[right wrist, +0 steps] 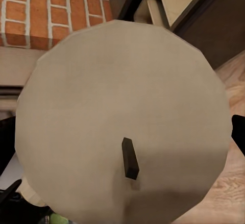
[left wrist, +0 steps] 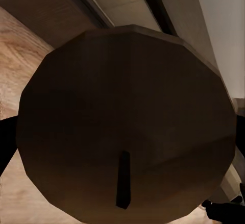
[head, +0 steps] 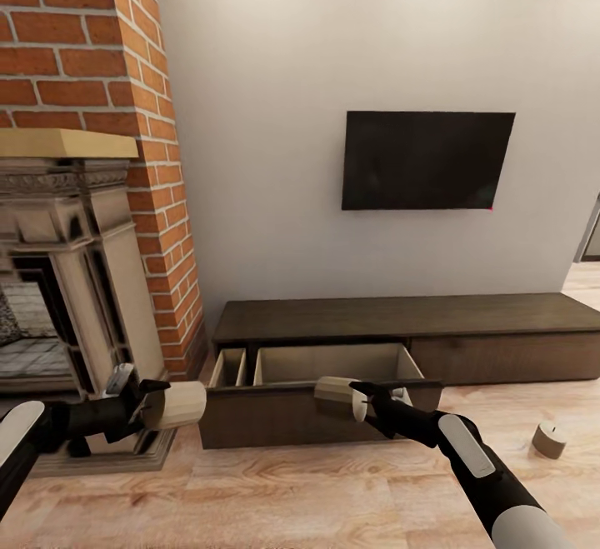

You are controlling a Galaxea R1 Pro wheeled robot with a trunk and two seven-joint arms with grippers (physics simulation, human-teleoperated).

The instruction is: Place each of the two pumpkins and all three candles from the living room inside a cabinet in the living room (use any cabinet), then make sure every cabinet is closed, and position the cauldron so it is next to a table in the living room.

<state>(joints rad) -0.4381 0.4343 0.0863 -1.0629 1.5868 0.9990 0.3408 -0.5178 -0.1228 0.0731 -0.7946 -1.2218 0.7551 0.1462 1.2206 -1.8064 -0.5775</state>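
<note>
The robot faces a long, low dark-brown cabinet [head: 400,328] set against a pale wall under a black television [head: 427,160]. One drawer [head: 321,391] of the cabinet is pulled out toward the robot, showing a pale wood inside split by a divider into a narrow compartment and a wider one; nothing can be seen lying in the part of it that shows.

The left gripper [head: 148,403] is clenched on a stubby pale candle [head: 175,406], held on its side just off the left end of the open drawer, above the wooden floor [head: 317,491]. In the left wrist view this candle's round end [left wrist: 127,127] looks dark brown, with a short black wick pointing at the camera.

The right gripper [head: 360,395] grasps a second candle [head: 340,389], also on its side, right at the front edge of the open drawer, over its wider compartment. In the right wrist view its flat end [right wrist: 122,122] is pale grey with a dark wick, and the drawer's open corner shows beyond it.

A third candle [head: 549,439] stands upright on the floor to the right, well apart from both arms and in front of the closed part of the cabinet. A brick chimney [head: 125,116] and stone fireplace [head: 75,282] stand to the left of the cabinet.
</note>
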